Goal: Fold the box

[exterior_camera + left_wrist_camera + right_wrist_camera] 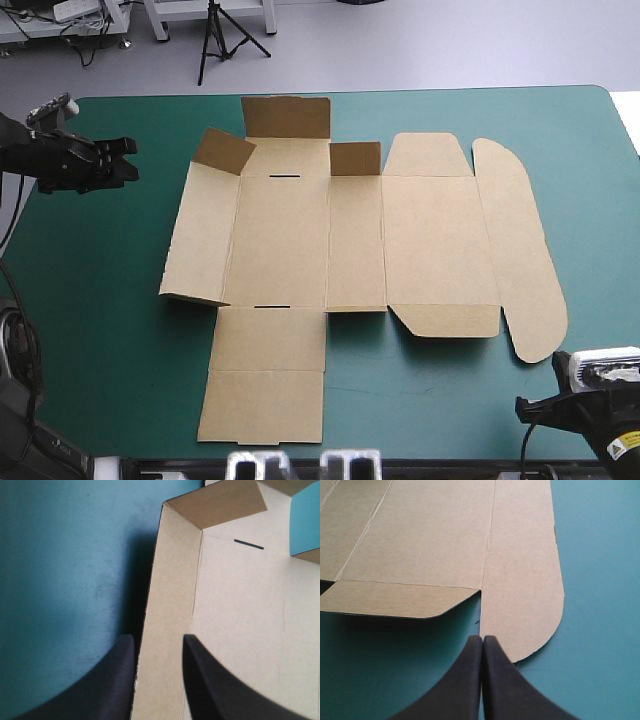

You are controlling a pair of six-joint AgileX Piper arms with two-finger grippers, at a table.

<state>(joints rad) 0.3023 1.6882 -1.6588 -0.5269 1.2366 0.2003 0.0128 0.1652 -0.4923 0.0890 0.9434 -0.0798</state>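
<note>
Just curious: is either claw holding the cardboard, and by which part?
Nothing is held: left gripper open, right gripper shut and empty, both clear of the box.

One brown box [300, 240], a single cut sheet. One teal-green surface [100, 300]. Two pincers: one left pincer [157, 639], one right pincer [483, 639]. Nothing else counted.

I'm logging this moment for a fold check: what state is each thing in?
box: mostly flat on the table, far flaps raised.
left gripper: fingers open, holding nothing.
right gripper: fingers shut, holding nothing, by the box's rounded flap.
</note>
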